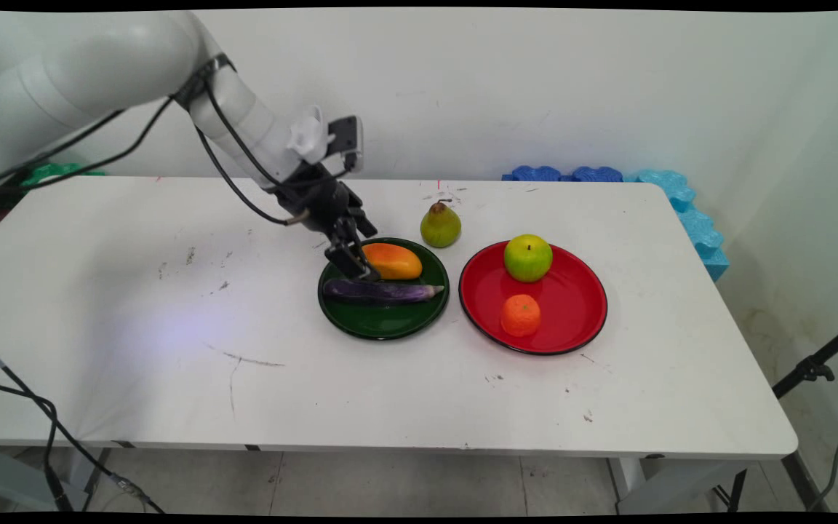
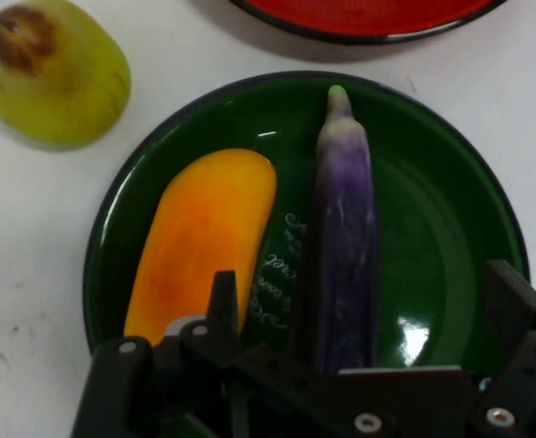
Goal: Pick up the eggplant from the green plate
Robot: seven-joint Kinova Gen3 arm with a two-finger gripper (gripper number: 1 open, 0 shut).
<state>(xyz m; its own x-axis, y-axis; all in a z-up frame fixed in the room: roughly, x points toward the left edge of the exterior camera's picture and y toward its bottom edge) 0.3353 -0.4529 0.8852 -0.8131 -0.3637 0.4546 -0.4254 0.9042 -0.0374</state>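
Over the green plate (image 1: 382, 327) our gripper (image 2: 368, 306) gapes wide astride the eggplant (image 2: 345, 246), gripping nothing; mango (image 2: 204, 237) at 9 o'clock. Only the main view shows the apple (image 1: 528, 257).

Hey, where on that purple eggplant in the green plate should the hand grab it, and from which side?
Probably the eggplant's thick middle, from straight above, fingers across its narrow width. It lies flat and long on the green plate, tapering toward its pale tip. The mango lies alongside with only a slim gap, so one finger must slip between them. The hand is already open over it.
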